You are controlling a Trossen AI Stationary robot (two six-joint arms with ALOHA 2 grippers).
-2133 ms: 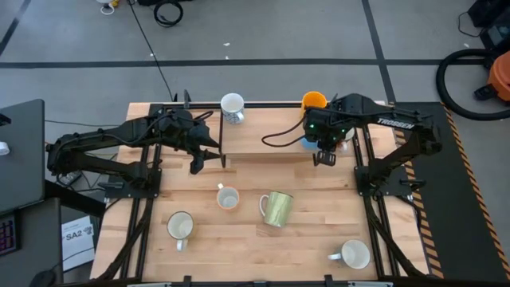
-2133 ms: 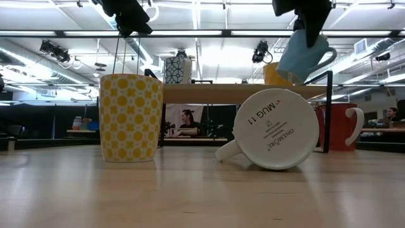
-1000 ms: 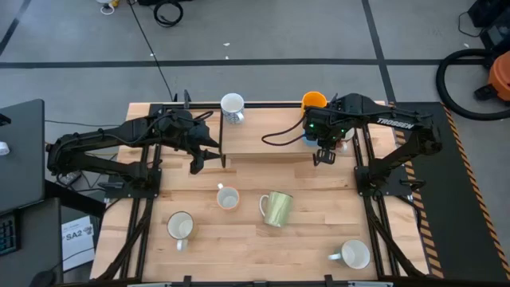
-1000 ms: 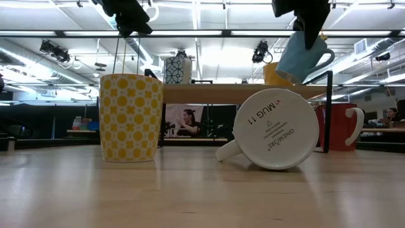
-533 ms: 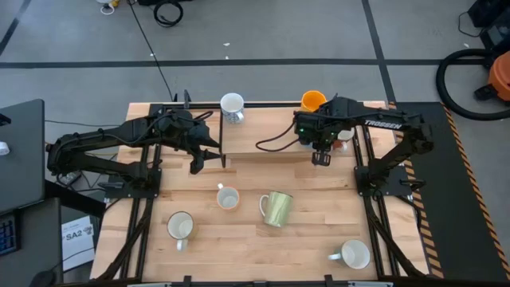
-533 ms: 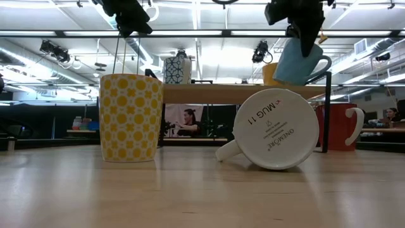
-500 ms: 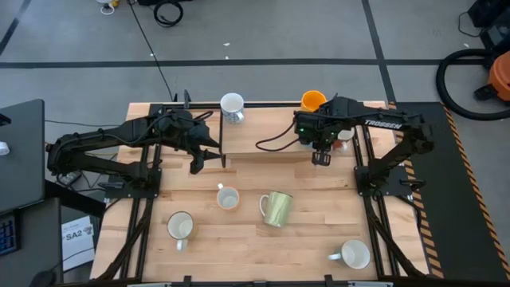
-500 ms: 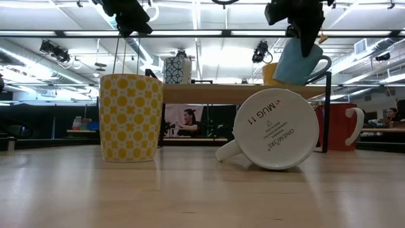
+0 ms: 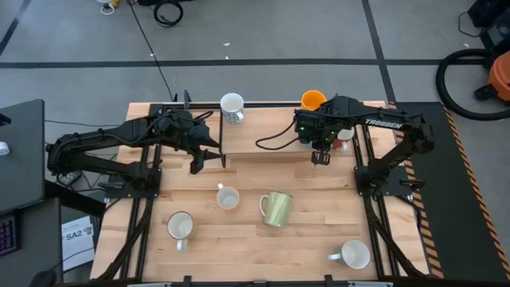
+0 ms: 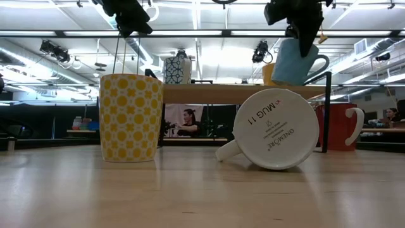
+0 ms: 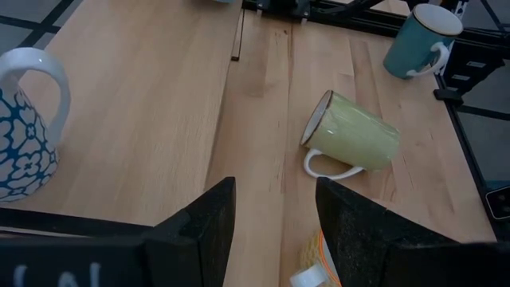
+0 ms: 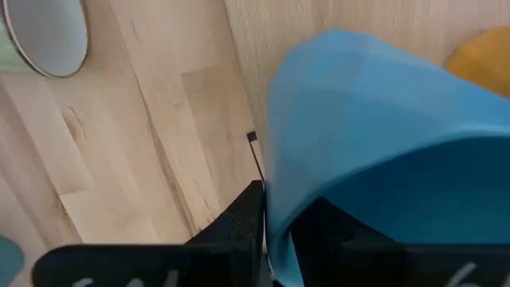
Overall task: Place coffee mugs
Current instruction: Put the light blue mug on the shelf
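While gripping the light blue mug [image 10: 292, 62] (rim pinched), right gripper [image 10: 302, 39] hovers — barely parted.

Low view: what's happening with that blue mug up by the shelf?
The right gripper has the light blue mug at the raised wooden shelf, beside the orange mug; its base looks to be on the shelf. The left gripper waits open over the table, holding nothing. Other mugs sit on the table below.
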